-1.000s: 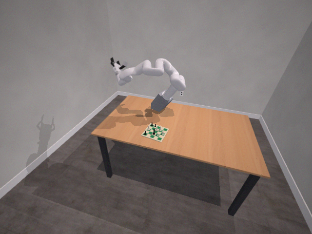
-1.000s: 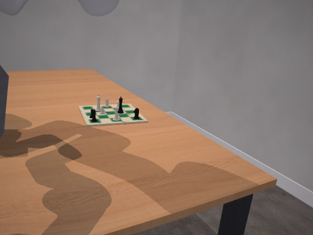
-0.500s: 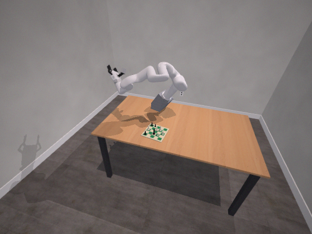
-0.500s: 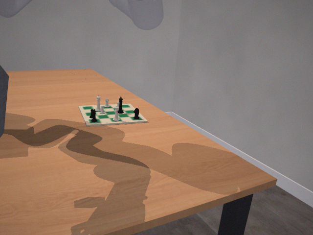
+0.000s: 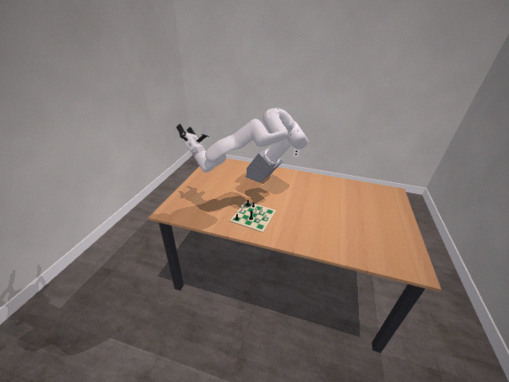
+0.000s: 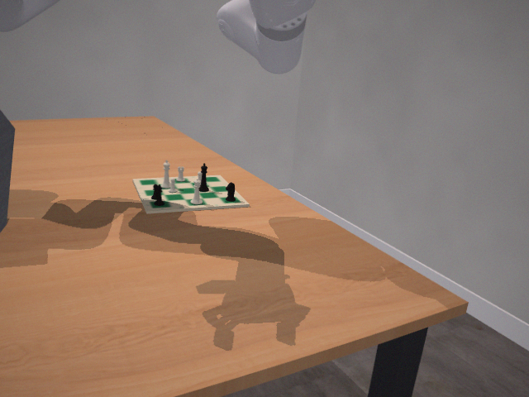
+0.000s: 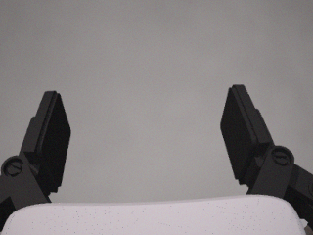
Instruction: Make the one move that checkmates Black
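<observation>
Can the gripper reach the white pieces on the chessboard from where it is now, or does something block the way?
Probably yes. The gripper is open and empty, raised beyond the table's far-left corner, pointing at the wall. Nothing stands between it and the chessboard. Black pieces stand close among the white pieces, so the descent needs care.
</observation>
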`<action>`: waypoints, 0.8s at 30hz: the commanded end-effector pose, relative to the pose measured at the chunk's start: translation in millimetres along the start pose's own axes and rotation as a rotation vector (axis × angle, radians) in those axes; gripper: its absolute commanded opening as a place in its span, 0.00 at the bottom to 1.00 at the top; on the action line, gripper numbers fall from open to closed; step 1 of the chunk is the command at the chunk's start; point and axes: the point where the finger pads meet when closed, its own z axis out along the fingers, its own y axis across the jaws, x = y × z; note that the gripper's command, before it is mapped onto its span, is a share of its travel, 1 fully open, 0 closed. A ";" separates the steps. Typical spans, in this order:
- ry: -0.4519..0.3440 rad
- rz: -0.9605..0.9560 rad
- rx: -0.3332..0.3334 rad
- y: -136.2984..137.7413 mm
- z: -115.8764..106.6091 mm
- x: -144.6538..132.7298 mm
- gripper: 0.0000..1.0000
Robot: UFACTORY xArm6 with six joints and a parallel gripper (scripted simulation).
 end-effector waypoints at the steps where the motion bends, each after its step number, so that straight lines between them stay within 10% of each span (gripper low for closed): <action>1: -0.033 0.002 0.016 -20.4 -47.7 3.1 1.00; 24: -0.296 -0.073 0.140 -46.3 -324.9 32.8 1.00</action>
